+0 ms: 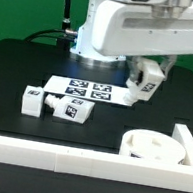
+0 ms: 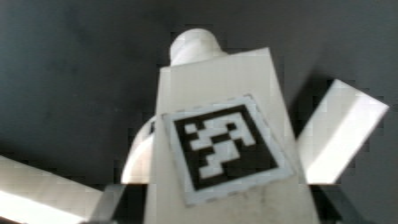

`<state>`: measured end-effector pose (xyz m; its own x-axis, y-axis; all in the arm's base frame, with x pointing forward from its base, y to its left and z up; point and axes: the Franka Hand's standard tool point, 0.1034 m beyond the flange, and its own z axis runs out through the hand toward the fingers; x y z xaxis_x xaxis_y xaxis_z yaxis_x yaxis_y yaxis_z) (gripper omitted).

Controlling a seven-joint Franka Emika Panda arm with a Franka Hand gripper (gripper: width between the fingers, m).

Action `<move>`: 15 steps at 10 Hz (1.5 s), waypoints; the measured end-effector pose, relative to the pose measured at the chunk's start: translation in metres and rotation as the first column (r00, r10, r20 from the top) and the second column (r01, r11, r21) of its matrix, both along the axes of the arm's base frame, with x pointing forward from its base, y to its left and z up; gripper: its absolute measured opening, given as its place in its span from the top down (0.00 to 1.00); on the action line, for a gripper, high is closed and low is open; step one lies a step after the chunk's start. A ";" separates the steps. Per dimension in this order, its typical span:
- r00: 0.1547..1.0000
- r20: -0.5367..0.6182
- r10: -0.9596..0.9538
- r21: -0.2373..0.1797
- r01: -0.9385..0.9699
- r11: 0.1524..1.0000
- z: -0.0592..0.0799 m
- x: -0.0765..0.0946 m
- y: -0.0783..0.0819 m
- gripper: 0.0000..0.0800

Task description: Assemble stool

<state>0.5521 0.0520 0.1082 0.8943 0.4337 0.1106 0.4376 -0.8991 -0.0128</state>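
Exterior view: the pincer (image 1: 149,77) hangs above the tabletop (image 1: 19,62), closed on the held leg (image 1: 142,88), which sits tilted in the air just beyond the marker board (image 1: 84,87) on the exterior view's right. A second leg (image 1: 33,98) and a third leg (image 1: 70,109) rest close together on the tabletop in front of that board. The seat (image 1: 152,146), a thick round disc, rests near the corner formed by the front rail (image 1: 74,160) and the rail on the exterior view's right, well apart from the held leg.

Wrist view: the held leg (image 2: 214,110) fills the picture. Its flat face carries a square tag (image 2: 226,142), and its far end narrows to a rounded tip (image 2: 199,45). The pincer's grey fingers (image 2: 135,165) press against its two side faces near the end closest to the camera. The rounded tip projects free.

Handling, as judged: the leg looks like stiff, light moulded plastic with smooth faces, so it should not deform but may twist or slip under a loose hold. The parallel flat sides offer the surest grip. Holding well back from the tip leaves that end clear for a socket in the seat.
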 end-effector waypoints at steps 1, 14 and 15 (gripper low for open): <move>0.996 0.093 -0.003 0.004 0.003 1.000 0.000 0.006 -0.007 0.59; 0.998 0.006 -0.061 0.088 0.060 0.994 0.001 0.049 0.066 0.59; 0.998 0.006 -0.061 0.088 0.060 0.994 0.000 0.049 0.066 0.59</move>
